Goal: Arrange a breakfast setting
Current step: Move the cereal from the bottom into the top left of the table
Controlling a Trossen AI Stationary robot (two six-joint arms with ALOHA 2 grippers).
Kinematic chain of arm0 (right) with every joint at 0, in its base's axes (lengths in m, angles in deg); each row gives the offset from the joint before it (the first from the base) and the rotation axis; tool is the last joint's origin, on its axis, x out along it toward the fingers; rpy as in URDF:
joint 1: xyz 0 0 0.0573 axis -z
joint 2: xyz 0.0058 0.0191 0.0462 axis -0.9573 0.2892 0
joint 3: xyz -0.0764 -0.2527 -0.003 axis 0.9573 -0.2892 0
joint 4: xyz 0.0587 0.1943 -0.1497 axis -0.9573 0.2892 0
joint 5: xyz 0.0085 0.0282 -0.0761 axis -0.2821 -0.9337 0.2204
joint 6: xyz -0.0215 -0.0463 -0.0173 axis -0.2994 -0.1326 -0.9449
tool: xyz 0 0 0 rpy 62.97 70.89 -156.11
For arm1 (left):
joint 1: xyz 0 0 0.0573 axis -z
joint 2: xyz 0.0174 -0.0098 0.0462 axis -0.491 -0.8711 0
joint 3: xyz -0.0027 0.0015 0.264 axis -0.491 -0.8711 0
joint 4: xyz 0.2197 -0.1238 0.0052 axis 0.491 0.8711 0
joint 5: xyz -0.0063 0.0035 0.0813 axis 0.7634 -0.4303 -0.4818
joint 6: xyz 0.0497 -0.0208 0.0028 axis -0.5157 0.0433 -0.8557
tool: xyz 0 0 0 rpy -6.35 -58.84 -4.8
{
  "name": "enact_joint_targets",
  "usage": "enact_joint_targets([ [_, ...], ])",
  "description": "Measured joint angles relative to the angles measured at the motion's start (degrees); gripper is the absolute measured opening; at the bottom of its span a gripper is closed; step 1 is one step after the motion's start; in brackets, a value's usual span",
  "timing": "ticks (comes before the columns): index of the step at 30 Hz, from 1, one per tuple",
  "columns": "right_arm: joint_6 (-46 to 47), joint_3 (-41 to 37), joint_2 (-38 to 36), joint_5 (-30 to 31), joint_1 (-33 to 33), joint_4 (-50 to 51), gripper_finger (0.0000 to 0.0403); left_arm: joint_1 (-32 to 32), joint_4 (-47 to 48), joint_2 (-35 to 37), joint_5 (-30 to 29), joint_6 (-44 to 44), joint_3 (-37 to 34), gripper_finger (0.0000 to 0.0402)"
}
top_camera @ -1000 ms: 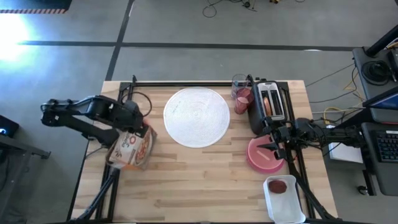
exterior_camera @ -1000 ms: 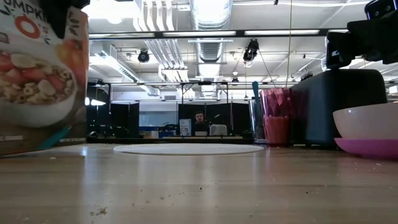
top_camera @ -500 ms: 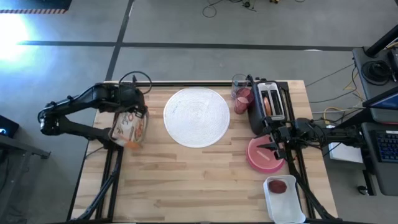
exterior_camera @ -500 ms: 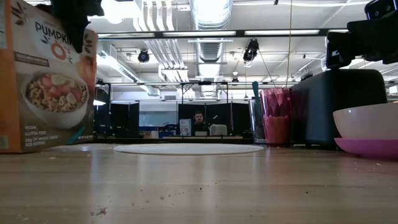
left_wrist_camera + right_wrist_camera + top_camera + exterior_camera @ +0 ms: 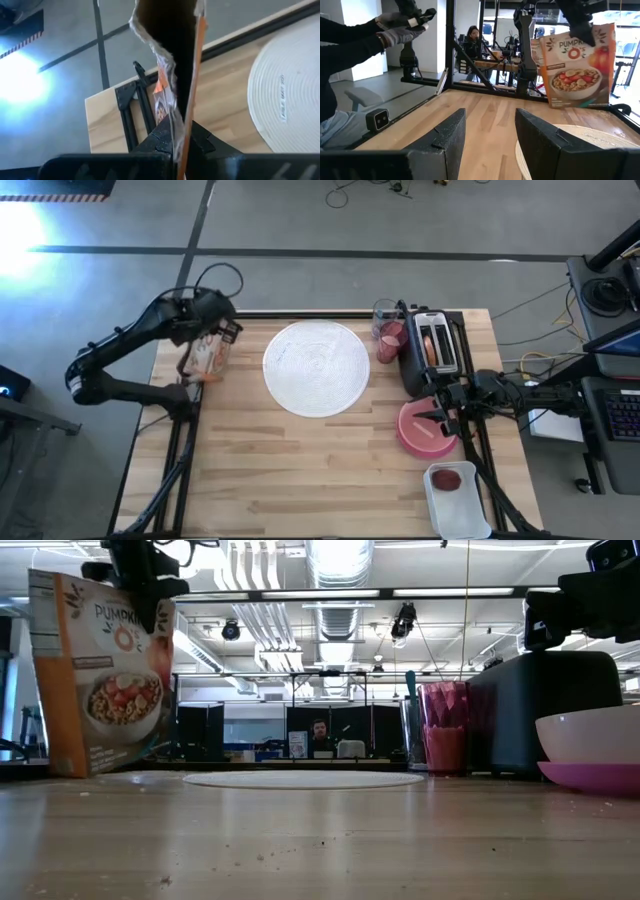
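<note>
Left pincer (image 5: 213, 330): clamped on the open top edge of the cereal (image 5: 205, 357) box, at the far left corner of the bench (image 5: 300, 470). Box upright; whether its base touches the wood, cannot tell.

Large white round disc (image 5: 316, 367): flat on the bench, just beside the box.

Pink tumbler (image 5: 390, 340): between the disc and the black toaster (image 5: 432, 350).

Right pincer (image 5: 437, 416): fingers parted, gripping nothing, over the translucent peach bowl (image 5: 425, 428), which sits on the small magenta plate (image 5: 598, 776).

White rectangular tray (image 5: 456, 502): near right corner, holding a small red fruit (image 5: 448, 479).
</note>
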Motion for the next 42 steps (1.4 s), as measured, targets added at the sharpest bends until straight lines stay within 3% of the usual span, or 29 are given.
enact_joint_targets([
  [9,0.0,0.0,0.0,0.0,0.0,0.0,0.0162,-8.7,-5.8,-4.7,5.7,-7.8,-0.1,0.0000],
  [21,0.0,0.0,0.0,0.0,0.0,0.0,0.0162,-16.1,-15.5,-8.1,7.3,-16.3,-0.2,0.0000],
  [42,0.0,0.0,0.0,0.0,0.0,0.0,0.0162,-22.0,-22.8,-11.4,9.4,-20.0,-0.1,0.0000],
])
